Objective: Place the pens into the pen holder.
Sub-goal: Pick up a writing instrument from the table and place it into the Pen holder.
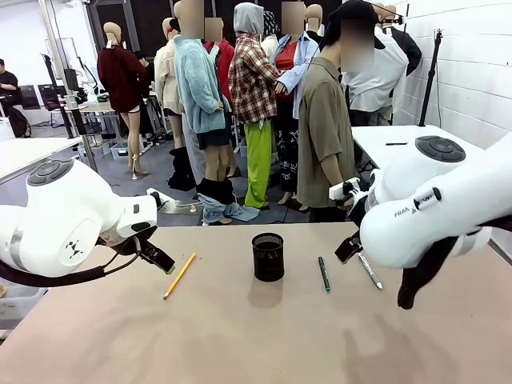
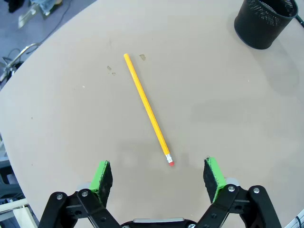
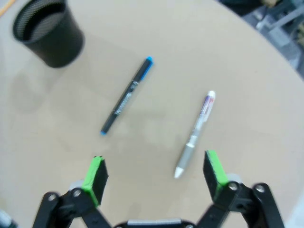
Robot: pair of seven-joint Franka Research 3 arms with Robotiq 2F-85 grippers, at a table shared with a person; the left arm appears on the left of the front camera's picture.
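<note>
- While gaping wide, left gripper [image 2: 156, 167] just short of pencil's [image 2: 148, 109] eraser end.
- Right gripper [image 3: 154, 162] equally wide, silver pen's [image 3: 194, 134] tip below and ahead of its pads [image 3: 214, 173], dark pen [image 3: 126, 96] beyond.
- Pen holder [image 1: 267, 258] upright mid-table.

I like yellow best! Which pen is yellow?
The pencil, alone left of the pen holder. The dark pen and silver pen lie right of it.

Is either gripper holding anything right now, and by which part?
Nothing is held. The left gripper and right gripper are both open and empty.
</note>
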